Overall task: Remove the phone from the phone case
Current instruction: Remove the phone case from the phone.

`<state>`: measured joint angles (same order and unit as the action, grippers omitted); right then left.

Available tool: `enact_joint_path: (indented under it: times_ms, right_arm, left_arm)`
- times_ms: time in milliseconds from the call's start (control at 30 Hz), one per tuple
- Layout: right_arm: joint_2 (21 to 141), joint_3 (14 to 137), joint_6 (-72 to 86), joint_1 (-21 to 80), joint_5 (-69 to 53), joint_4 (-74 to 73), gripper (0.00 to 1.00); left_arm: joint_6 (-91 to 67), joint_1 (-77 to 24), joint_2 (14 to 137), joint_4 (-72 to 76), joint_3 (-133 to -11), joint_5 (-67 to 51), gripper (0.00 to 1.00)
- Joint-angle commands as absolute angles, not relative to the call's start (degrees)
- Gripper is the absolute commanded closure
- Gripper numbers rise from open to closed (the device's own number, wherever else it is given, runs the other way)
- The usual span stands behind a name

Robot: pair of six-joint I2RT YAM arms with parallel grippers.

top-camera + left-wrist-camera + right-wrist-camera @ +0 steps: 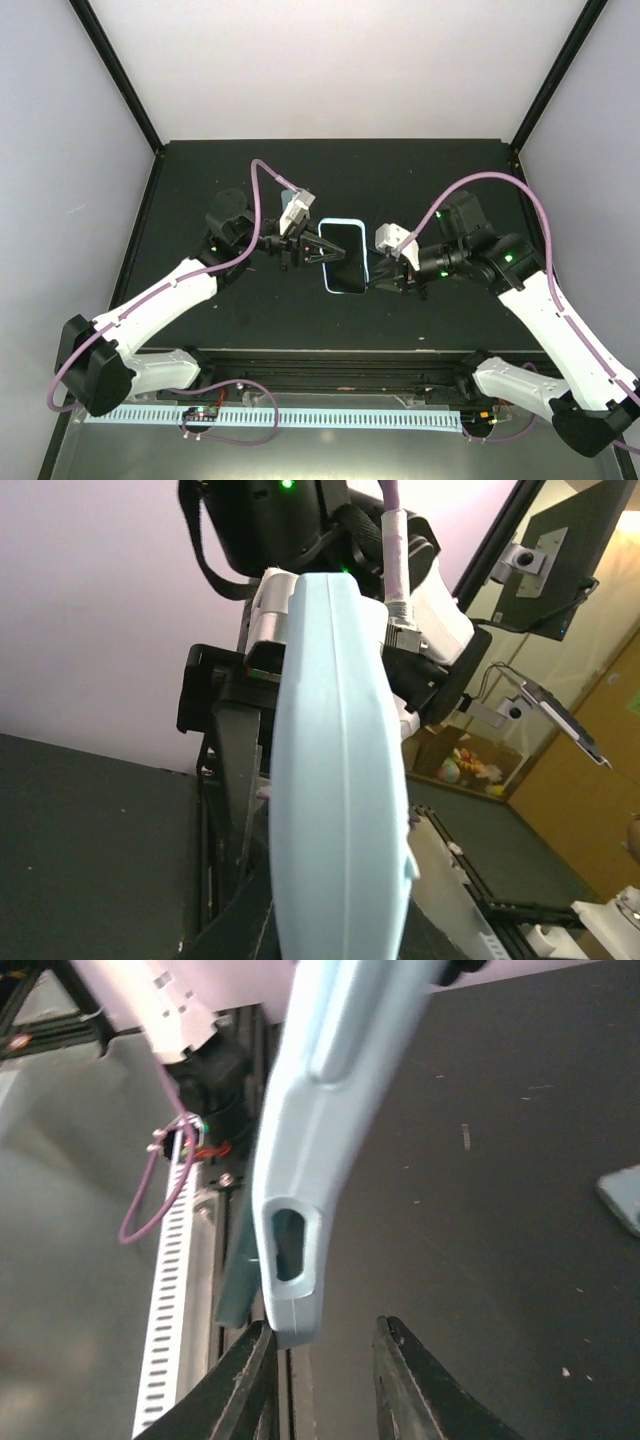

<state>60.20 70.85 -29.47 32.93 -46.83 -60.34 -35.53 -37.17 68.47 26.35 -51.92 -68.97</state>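
The phone (343, 256), dark screen up, sits in a light blue case (325, 262) at the middle of the black table. My left gripper (318, 250) is shut on the case's left long edge. In the left wrist view the case's pale blue side (340, 780) fills the middle between my dark fingers (232, 880). My right gripper (383, 281) is open at the case's near right corner. In the right wrist view the case's edge with an oval cutout (290, 1245) hangs above the table. Its corner rests against one finger (245, 1385) of the right gripper (320, 1360).
The black table (200, 180) is bounded by a raised black frame and white walls. A slotted white cable rail (330, 417) runs along the near edge, also in the right wrist view (170, 1300). A small pale blue object (622, 1195) lies on the table at the right wrist view's edge.
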Motion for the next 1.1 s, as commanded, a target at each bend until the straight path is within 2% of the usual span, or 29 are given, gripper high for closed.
enact_joint_path:
  times_ms: [0, 367, 533, 700, 800, 867, 933, 1067]
  right_arm:
    - [60.40, 70.53, -18.93, 32.14, -32.63, -38.37, 0.73]
    - [64.24, 77.79, -11.91, 32.13, -37.37, -36.94, 0.62]
    - [64.19, 79.85, -10.70, 32.08, -45.53, -36.47, 0.56]
    - [63.50, 80.67, -9.80, 32.10, -54.66, -36.73, 0.54]
    - [62.85, 78.28, -8.94, 32.09, -57.75, -36.25, 0.67]
    - [61.98, 75.52, -8.03, 31.89, -57.24, -35.17, 0.85]
    - [60.90, 71.76, -6.28, 31.02, -56.78, -33.41, 0.98]
    - [58.56, 62.39, 1.50, 27.85, -59.12, -26.53, 0.99]
  left_arm:
    - [-37.05, -39.66, 65.21, 29.51, -53.54, -76.35, 0.98]
    - [-36.12, -39.66, 65.85, 27.99, -53.49, -74.82, 0.99]
    - [-35.21, -39.75, 66.66, 26.32, -53.45, -73.33, 0.98]
    - [-32.49, -39.63, 67.03, 22.67, -53.80, -70.55, 0.99]
    - [-31.35, -39.04, 67.51, 20.38, -54.12, -68.07, 0.98]
    - [-31.51, -38.09, 68.04, 19.68, -54.18, -65.83, 0.99]
    - [-33.06, -36.36, 68.99, 19.47, -54.50, -62.76, 0.99]
    - [-35.46, -34.97, 72.23, 17.31, -55.51, -48.19, 0.97]
